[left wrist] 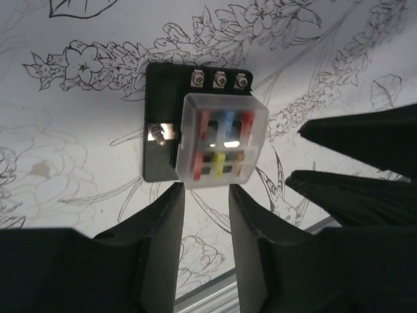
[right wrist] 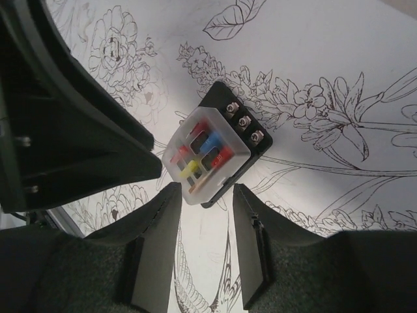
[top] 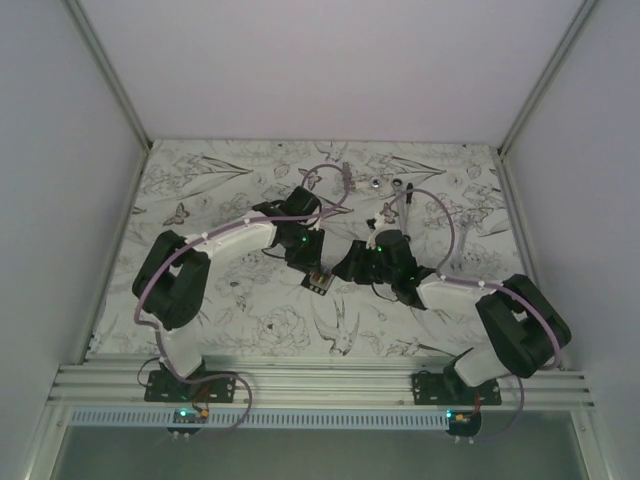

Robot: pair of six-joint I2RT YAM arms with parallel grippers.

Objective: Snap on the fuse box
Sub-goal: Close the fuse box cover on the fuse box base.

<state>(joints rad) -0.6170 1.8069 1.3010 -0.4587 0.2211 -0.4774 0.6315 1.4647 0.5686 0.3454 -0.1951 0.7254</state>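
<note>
Top external view gives us the biggest thing first: one table (top: 200,200) under a flower-printed cloth. Two arms are bolted at its near edge, the left arm (top: 230,240) and the right arm (top: 460,290). Both bend inward so their wrists meet over the middle of the cloth. We judge they are posed this way so each can press on one side of the same small part.

Next come two grippers. The left gripper (left wrist: 206,192) has its fingers spread a little, with only cloth showing between them, and it points at one edge of the box. The right gripper (right wrist: 203,195) is likewise parted and empty, with the box just beyond its tips. Neither pinches anything.

One fuse box (left wrist: 159,111) lies flat on the cloth between the two grippers, near the table's centre. One clear cover (left wrist: 225,140) sits over its slots. Whether the cover has clicked down we cannot tell, so we reckon the snapping step is at hand.

Under the frosted cover we count six fuses (left wrist: 226,119), in two rows of three. The red, blue and yellow ones are clear, and the rest are blurred. Along the exposed edge stand three screws (left wrist: 220,79), and one metal terminal (left wrist: 158,134) sits on the side.
</note>
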